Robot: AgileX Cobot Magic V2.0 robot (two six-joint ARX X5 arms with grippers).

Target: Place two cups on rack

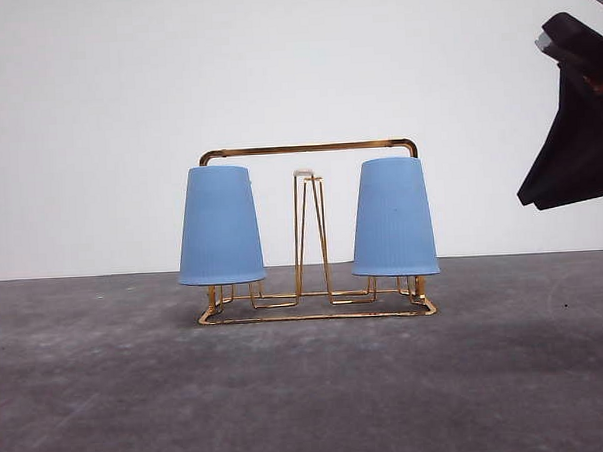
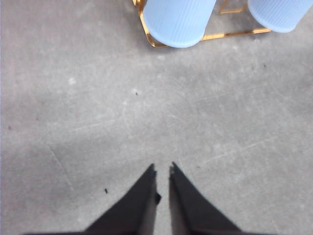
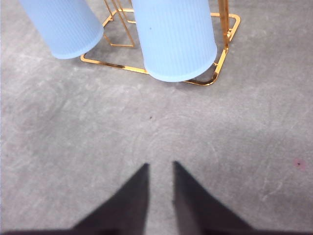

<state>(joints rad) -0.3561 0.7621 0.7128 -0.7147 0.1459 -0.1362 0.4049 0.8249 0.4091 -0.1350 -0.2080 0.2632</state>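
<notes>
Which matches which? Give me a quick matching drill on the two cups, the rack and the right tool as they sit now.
Things:
1. left cup
2. right cup
3. rack
4. right tool

States:
A. gold wire, standing on the grey table
B. upside down at the rack's right end
C. empty, fingers narrowly apart
D. upside down at the rack's left end

Pairs: 1-D, 2-B, 3-A, 4-C

Bare test bench, lab-like setup

A grey scuffed table (image 1: 109,395) meets a plain white backdrop (image 1: 96,115) filling the frame's upper half.
</notes>
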